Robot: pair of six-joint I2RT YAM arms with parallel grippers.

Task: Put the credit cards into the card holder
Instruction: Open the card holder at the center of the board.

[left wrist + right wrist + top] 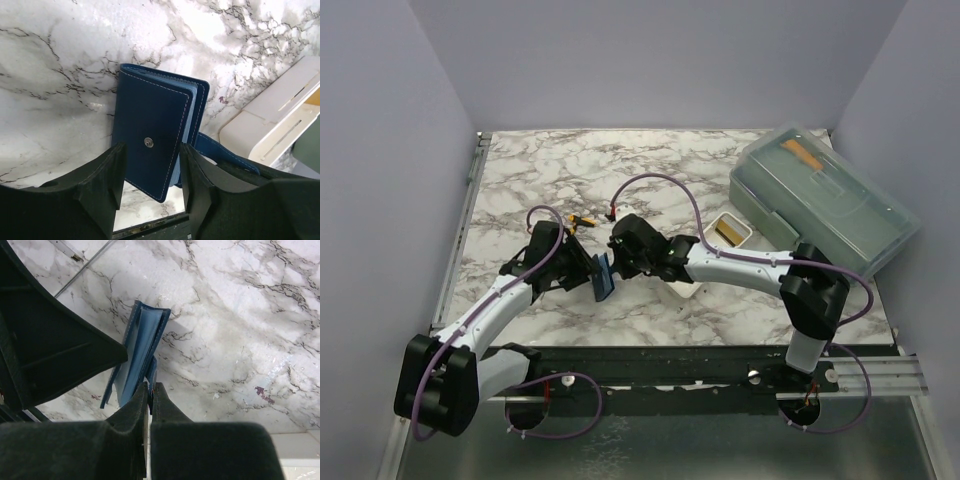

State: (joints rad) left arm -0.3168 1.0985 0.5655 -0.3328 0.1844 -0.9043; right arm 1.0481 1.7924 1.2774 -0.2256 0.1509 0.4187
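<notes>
Near the front edge of the marble worktop (650,315), the card holder (152,115) is held on edge between the two grippers, its navy covers folded together. The right gripper (150,390) is clenched on the card holder's flap, which is pinched between fingertips closed flat against each other. The left gripper (151,155) is set astride the lower end of the closed cover, one finger at each side, with the pale snap dot (148,143) lying between them. It cannot be told whether these fingers press on the cover or merely flank it. Pale blue leaves are seen between the covers.

Just beyond, to the right, a white tray (742,240) is partly covered by the right arm, and a golden-tan card (726,231) is seen lying in it. Past the left gripper, a tiny yellow-and-black object (583,220) lies on the worktop.

Farthest back, at the right, a grey-green translucent box (840,215) is set at an angle, and an orange strip (801,152) is visible through its lid at the far end.
</notes>
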